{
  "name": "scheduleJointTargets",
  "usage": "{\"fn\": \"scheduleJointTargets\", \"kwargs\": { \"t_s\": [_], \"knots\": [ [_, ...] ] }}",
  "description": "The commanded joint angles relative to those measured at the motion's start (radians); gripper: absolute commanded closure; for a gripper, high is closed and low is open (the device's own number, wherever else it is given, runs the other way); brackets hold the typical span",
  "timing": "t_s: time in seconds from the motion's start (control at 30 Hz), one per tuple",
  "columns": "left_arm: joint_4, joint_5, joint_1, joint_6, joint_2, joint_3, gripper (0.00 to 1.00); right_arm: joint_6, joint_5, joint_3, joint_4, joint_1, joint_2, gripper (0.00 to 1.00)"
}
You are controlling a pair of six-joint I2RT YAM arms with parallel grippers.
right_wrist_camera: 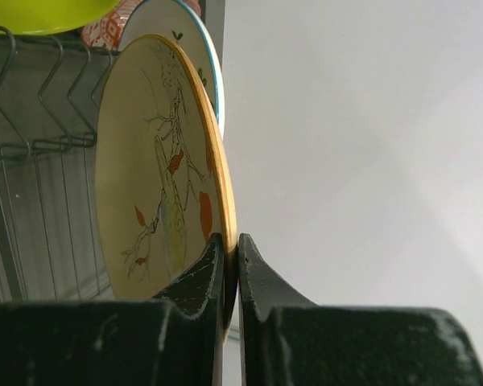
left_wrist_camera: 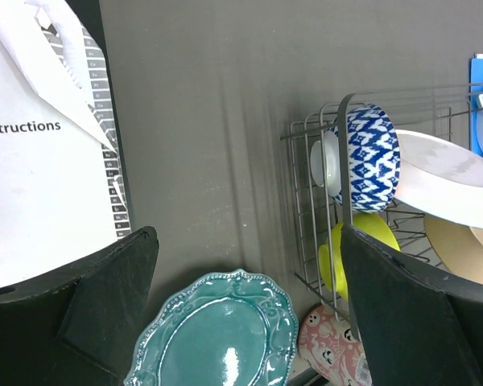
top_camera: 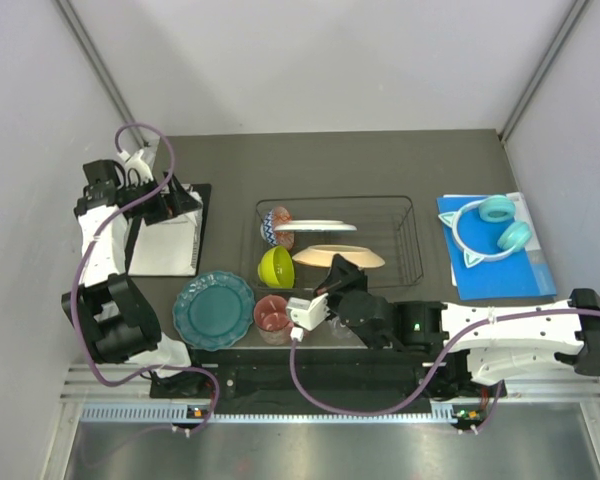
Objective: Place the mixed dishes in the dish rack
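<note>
Right tool (right_wrist_camera: 231, 241) clamped on peach floral plate (right_wrist_camera: 157, 185) rim, in dish rack (top_camera: 405, 245); left tool (left_wrist_camera: 247, 241) spread wide

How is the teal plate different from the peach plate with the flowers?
The teal plate lies flat on the table; the peach plate stands on edge in the dish rack. Nothing holds the teal plate; the right pincer pinches the peach plate's rim. The teal plate's rim is wavy, the peach plate's smooth with painted twigs inside. Both are round plates.
</note>
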State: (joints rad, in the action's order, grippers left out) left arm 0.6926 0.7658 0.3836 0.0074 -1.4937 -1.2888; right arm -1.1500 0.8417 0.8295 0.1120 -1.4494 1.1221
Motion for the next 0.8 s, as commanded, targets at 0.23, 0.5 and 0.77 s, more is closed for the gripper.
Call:
{"fn": "scheduleJointTargets", "kwargs": {
  "t_s": [0.23,0.5,0.77],
  "knots": [
    [-0.011,0.021,-0.002,0.028,0.049,0.048,0.01,-0.080,0.069,0.054,-0.149,-0.032,-0.044,1.00],
    [-0.021,0.029,0.000,0.023,0.046,0.060,0.01,-0.123,0.047,0.091,-0.173,-0.032,-0.051,1.00],
    [-0.030,0.024,0.000,0.029,0.059,0.091,0.01,-0.129,0.002,0.076,-0.198,-0.011,-0.041,1.00]
  ]
}}
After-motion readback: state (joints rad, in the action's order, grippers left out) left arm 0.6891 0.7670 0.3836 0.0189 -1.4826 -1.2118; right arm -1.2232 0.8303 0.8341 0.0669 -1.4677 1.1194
